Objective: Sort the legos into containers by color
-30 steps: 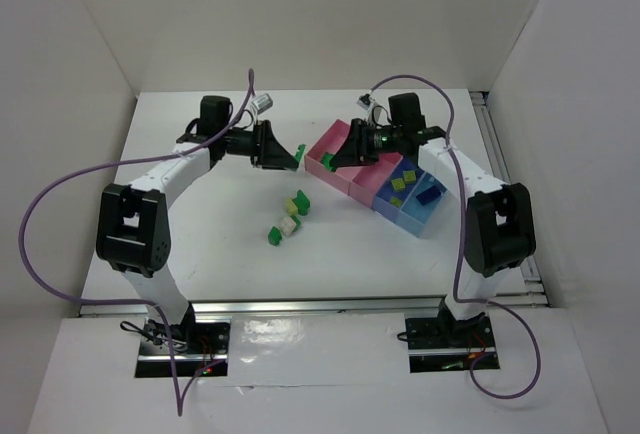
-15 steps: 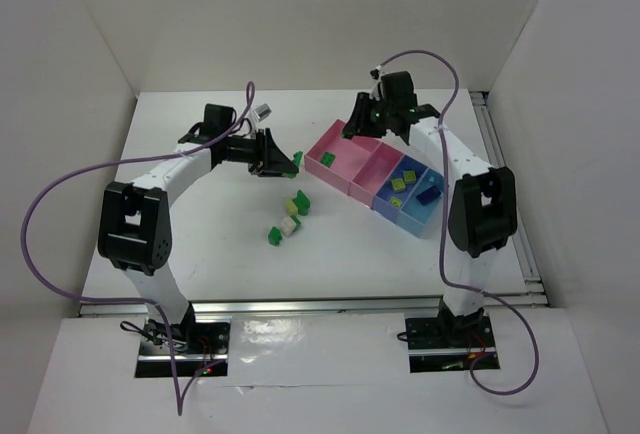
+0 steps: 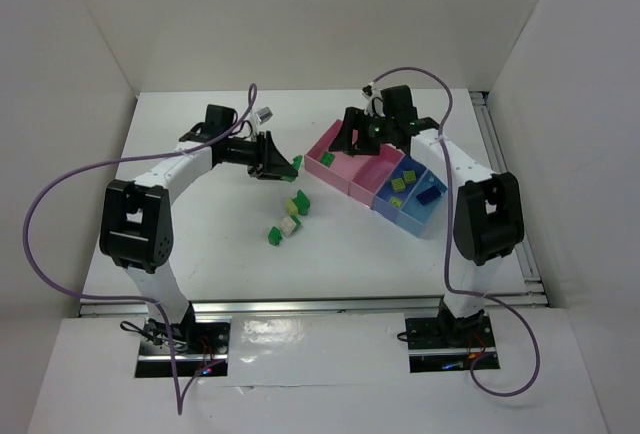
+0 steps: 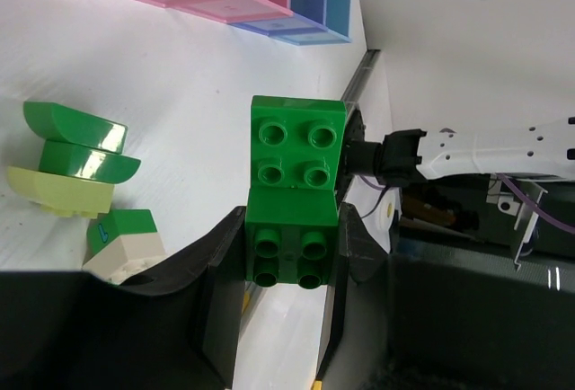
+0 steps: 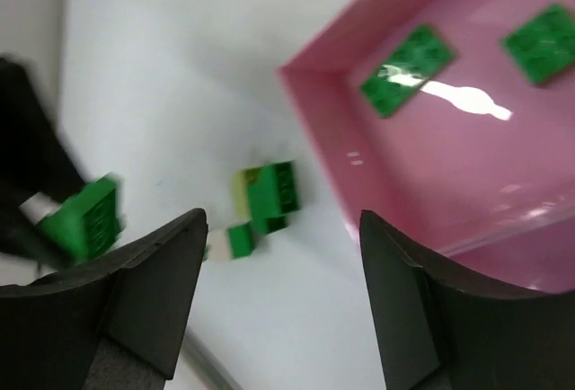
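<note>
1. The right hand point(image 5: 280, 228) is now spread wide with nothing between its jaws. It hangs over the far side of the pink compartment point(image 5: 467, 165), right of centre in the top view.
2. Two dark green legos point(image 5: 406, 59) lie flat on that pink floor. A second ago this hand carried a green piece low over the same box, so I judge that piece has just been dropped in and one more brick is sorted.
3. Against the earlier top view, the right arm has moved only a little. Its jaws, then nearly together, have parted.
4. The left hand point(image 4: 289, 255) is pinching a green brick point(image 4: 296, 152) studs-up, clear of the counter point(image 3: 220, 244). It sits just left of the pink end of the row and has barely shifted over the second.
5. The blue compartments point(image 3: 412, 216) hold yellow-green pieces point(image 3: 403, 180) and one dark blue piece point(image 3: 428, 194), as before.
6. A small loose cluster point(image 3: 290, 216) of green, pale yellow-green and cream-white bricks lies unsorted at centre frame. Much of the job remains, and the left hand's brick probably belongs in the pink box.
</note>
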Available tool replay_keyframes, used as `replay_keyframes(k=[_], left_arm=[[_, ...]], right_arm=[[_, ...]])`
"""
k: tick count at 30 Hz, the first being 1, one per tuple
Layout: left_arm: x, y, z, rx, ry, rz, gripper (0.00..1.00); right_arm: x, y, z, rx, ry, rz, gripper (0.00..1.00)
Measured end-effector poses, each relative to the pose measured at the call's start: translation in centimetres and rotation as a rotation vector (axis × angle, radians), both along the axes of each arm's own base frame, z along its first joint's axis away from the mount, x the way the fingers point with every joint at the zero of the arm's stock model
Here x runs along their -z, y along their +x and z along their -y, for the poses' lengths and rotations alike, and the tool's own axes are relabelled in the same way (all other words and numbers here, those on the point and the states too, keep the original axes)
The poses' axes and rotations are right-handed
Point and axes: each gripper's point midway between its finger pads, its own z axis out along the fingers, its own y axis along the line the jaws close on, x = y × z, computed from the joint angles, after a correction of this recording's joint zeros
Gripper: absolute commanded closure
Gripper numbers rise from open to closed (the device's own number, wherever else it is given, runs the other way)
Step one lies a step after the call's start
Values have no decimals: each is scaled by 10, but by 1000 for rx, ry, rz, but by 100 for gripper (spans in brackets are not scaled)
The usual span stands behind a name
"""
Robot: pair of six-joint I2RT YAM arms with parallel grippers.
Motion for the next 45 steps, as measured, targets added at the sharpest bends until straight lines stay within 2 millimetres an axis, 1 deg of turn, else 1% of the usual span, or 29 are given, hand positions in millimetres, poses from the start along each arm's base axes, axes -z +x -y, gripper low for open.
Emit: replay_keyframes(k=[1,2,5,9,12,15,19,21,25,28,31,35,40,43,44,45], left_arm=[[-1,-1,0,5,-5,0,100],[-2,-2,1,11,-12,0,100],[-5,-2,2,27,-26,12,100],[-7,1,2,31,-25,30,100],[-5,4,3,20,6,42,100],[-5,6,4,17,41,63,100],[-3,6,6,21,68,77,100],[0,5,6,22,87,84,100],[7,6,4,14,126,87,100],[10,6,2,6,146,82,100],[13,6,0,-2,161,78,100],[15,8,-1,-11,175,80,100],[16,9,-3,-18,188,87,100],[17,10,-4,-16,196,101,100],[17,11,-4,-16,200,105,100],[18,9,-4,-16,204,99,100]], right_arm=[[-9,-9,-6,-36,49,3,21],[-19,-17,-13,-73,98,8,21],[-44,-31,-35,-168,215,21,21],[-53,-49,-56,-230,287,-32,21],[-59,-51,-70,-246,317,-62,21],[-65,-49,-81,-250,337,-79,25],[-67,-46,-92,-253,346,-98,28],[-66,-46,-96,-254,346,-105,31],[-55,-50,-105,-261,339,-142,41],[-46,-53,-109,-257,326,-175,41],[-39,-56,-109,-246,310,-204,41],[-34,-57,-107,-233,295,-218,44],[-29,-58,-111,-237,291,-231,46],[-18,-60,-116,-244,282,-255,46],[-14,-60,-118,-246,280,-262,49],[-10,-60,-120,-246,277,-269,54]])
